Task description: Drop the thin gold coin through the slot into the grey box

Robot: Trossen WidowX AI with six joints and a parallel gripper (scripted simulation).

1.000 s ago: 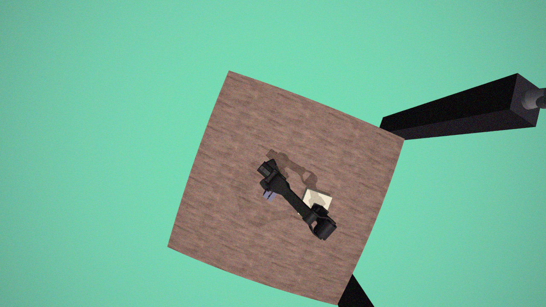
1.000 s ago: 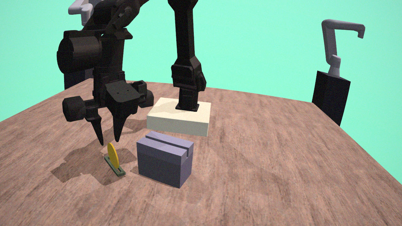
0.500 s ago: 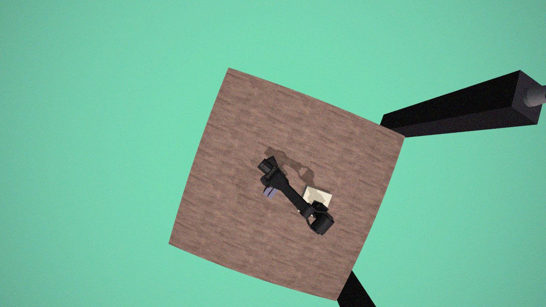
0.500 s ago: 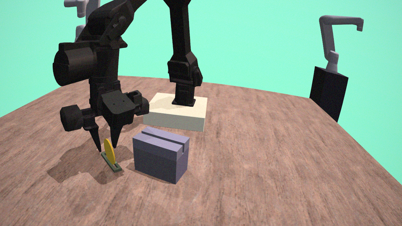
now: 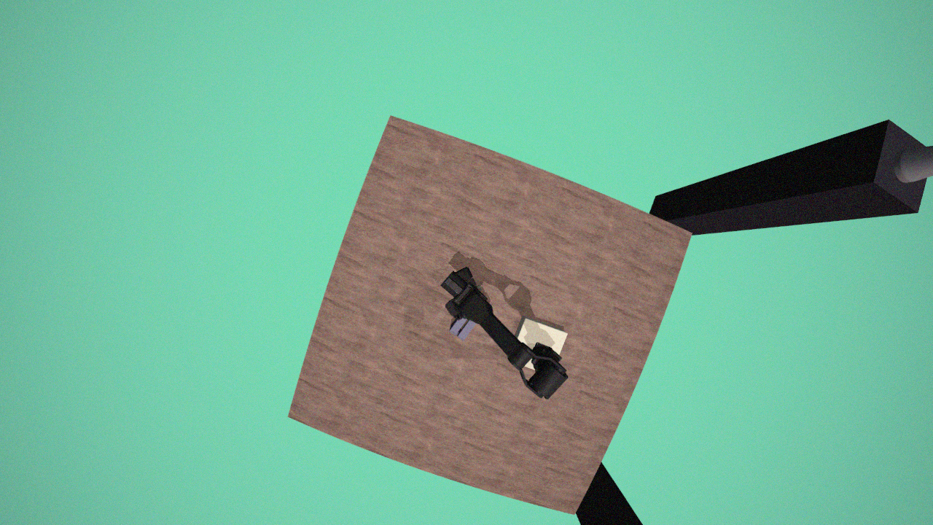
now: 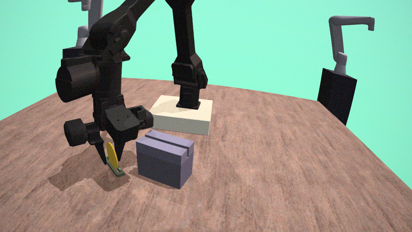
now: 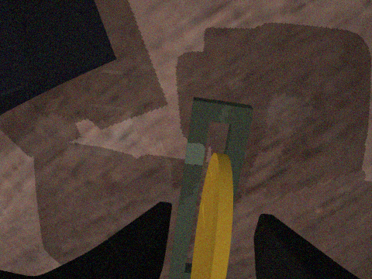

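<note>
Gold coin (image 6: 112,155) (image 7: 213,221) on edge in the dark-green slotted holder (image 6: 120,174) (image 7: 239,116), between the two fingertips of the hand (image 6: 112,162) (image 7: 214,220), which stand apart with a gap either side of it. Coin's long axis runs across the closing direction, so a straight squeeze should meet both flat faces; slotted box (image 5: 461,327) (image 6: 159,164) (image 7: 50,50) just beside.
</note>
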